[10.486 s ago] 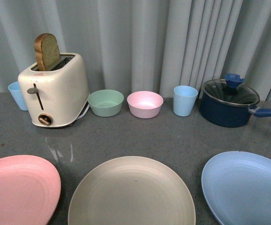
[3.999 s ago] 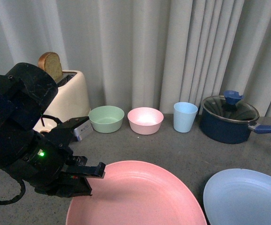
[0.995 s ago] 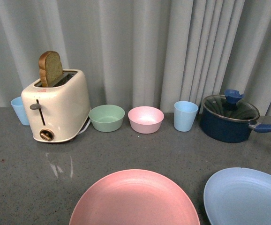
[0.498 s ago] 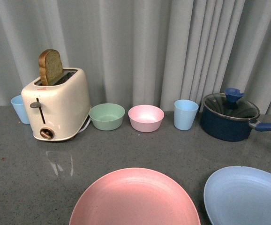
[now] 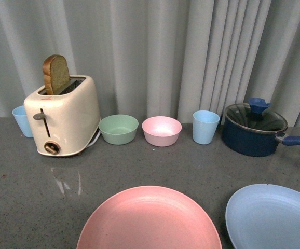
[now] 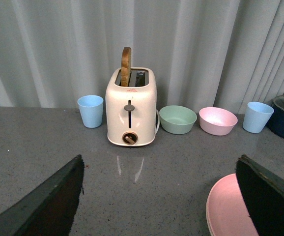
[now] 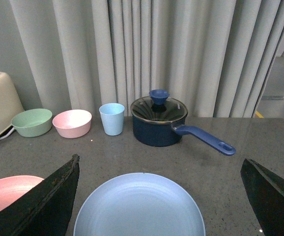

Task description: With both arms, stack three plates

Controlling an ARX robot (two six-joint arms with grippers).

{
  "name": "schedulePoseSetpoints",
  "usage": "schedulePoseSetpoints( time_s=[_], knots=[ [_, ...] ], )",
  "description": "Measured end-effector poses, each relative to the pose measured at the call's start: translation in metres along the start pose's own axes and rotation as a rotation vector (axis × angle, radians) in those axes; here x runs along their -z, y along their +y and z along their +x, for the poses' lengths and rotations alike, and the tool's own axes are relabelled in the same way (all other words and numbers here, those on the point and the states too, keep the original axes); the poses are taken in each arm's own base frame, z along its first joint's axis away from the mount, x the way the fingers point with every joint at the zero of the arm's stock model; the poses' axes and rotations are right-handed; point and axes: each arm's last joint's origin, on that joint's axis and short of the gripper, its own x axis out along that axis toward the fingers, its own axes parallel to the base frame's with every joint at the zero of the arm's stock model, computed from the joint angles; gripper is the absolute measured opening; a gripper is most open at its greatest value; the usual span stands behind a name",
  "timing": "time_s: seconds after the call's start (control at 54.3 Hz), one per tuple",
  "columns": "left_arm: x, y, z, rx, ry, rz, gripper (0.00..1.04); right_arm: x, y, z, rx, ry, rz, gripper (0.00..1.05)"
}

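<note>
A pink plate (image 5: 150, 220) lies at the front middle of the grey counter, and a light blue plate (image 5: 272, 218) lies to its right, a narrow gap between them. Neither arm shows in the front view. In the left wrist view my left gripper (image 6: 159, 206) is open above bare counter, with the pink plate (image 6: 228, 206) just inside its one finger (image 6: 272, 201). In the right wrist view my right gripper (image 7: 159, 204) hangs open over the light blue plate (image 7: 139, 206), its fingers (image 7: 43, 201) well apart. The pink plate's edge (image 7: 9, 194) shows beside it.
Along the curtain stand a blue cup (image 5: 21, 120), a cream toaster (image 5: 64, 116) with a bread slice (image 5: 55, 73), a green bowl (image 5: 118, 128), a pink bowl (image 5: 161, 129), another blue cup (image 5: 205, 126) and a dark blue lidded pot (image 5: 254, 129) with its handle (image 5: 298, 140) pointing right.
The pink plate, once at the front left, now lies in the middle where the beige plate was. My left arm, at the pink plate 4 s ago, has left the front view.
</note>
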Motion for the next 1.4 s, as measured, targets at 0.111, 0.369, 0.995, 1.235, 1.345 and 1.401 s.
schedulePoseSetpoints(
  time_s=[0.111, 0.369, 0.995, 1.235, 1.345, 1.401],
  knots=[
    [0.000, 0.000, 0.000, 0.000, 0.000, 0.000, 0.97, 0.000, 0.000, 0.000, 0.000, 0.000, 0.000, 0.97],
    [0.000, 0.000, 0.000, 0.000, 0.000, 0.000, 0.98, -0.024, -0.057, 0.030, 0.114, 0.451, 0.290, 0.97],
    [0.000, 0.000, 0.000, 0.000, 0.000, 0.001, 0.98, 0.055, -0.163, 0.151, 0.176, 0.843, 0.341, 0.97],
    [0.000, 0.000, 0.000, 0.000, 0.000, 0.000, 0.98, 0.080, -0.130, 0.177, 0.075, 0.933, 0.287, 0.97],
    [0.000, 0.000, 0.000, 0.000, 0.000, 0.000, 0.98, 0.090, -0.124, 0.185, 0.078, 0.963, 0.261, 0.97],
    [0.000, 0.000, 0.000, 0.000, 0.000, 0.000, 0.98, 0.094, -0.123, 0.188, 0.078, 0.977, 0.254, 0.97]
  ],
)
